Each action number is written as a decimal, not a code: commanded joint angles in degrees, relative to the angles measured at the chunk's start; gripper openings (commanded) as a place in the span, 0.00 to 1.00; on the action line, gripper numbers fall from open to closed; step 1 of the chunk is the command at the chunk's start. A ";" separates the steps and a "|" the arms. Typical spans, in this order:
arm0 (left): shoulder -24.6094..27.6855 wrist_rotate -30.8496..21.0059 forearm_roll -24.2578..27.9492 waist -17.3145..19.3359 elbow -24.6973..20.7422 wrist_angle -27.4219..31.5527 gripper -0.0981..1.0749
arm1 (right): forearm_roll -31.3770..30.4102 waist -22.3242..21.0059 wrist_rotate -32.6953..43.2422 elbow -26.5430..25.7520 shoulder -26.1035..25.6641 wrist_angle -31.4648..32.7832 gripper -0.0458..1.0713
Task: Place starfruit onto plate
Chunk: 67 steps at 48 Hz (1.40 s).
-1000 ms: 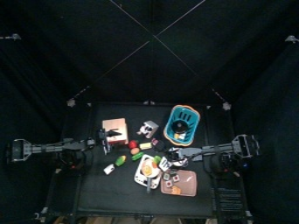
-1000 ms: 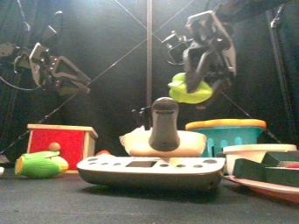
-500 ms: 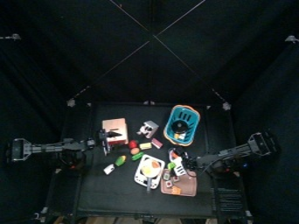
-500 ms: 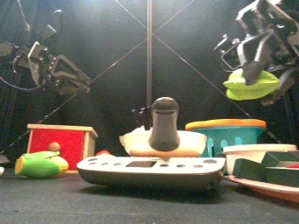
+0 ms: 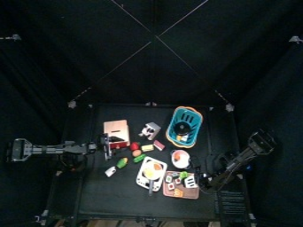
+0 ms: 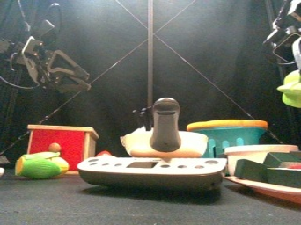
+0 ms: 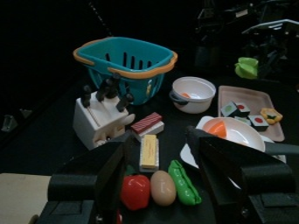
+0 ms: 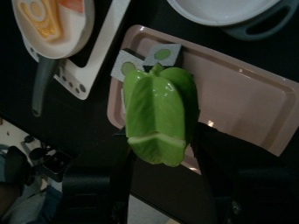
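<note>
The green starfruit (image 8: 158, 114) hangs in the air with my right gripper (image 8: 176, 166) shut on it, one jaw on each side. Right below it in the right wrist view lies the salmon-pink plate (image 8: 239, 101), at the table's front right (image 5: 192, 193). In the front view the starfruit (image 6: 291, 90) is at the far right, well above the plate (image 6: 253, 184). The left wrist view shows the starfruit (image 7: 246, 67) beyond the plate (image 7: 249, 99). My left gripper (image 7: 158, 140) stands open over the table's left side, holding nothing.
A teal basket (image 5: 186, 120) stands at the back, a red box (image 5: 116, 130) on the left. A white bowl (image 7: 193, 89), a knife block (image 7: 100, 118) and toy vegetables (image 7: 158, 188) fill the middle. Small food pieces (image 7: 251, 112) lie on the plate. A white pan with a grey handle (image 6: 153, 171) lies at the front.
My right gripper has carried the starfruit from the table's middle to the right and towards the front, over the pink plate. The left arm has not moved.
</note>
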 commanded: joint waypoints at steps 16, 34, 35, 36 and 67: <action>0.09 -0.18 -0.09 -0.09 -0.35 -0.18 0.84 | 6.42 -0.09 0.26 -0.26 7.56 -6.94 0.69; 0.09 -0.09 -0.09 -0.18 -0.26 -0.18 0.84 | 10.02 -0.70 0.44 -0.18 10.90 -7.82 0.81; 0.09 -0.09 -0.09 -0.18 -0.18 -0.18 0.84 | 10.02 -0.79 0.44 -0.26 10.99 -8.00 0.82; 0.09 -0.09 -0.09 -0.18 -0.18 -0.18 0.84 | 10.02 -0.88 0.44 -0.18 11.07 -8.17 0.83; 0.09 -0.09 -0.09 -0.18 -0.09 -0.18 0.84 | 10.46 -1.85 -0.97 -0.26 9.40 -2.55 0.88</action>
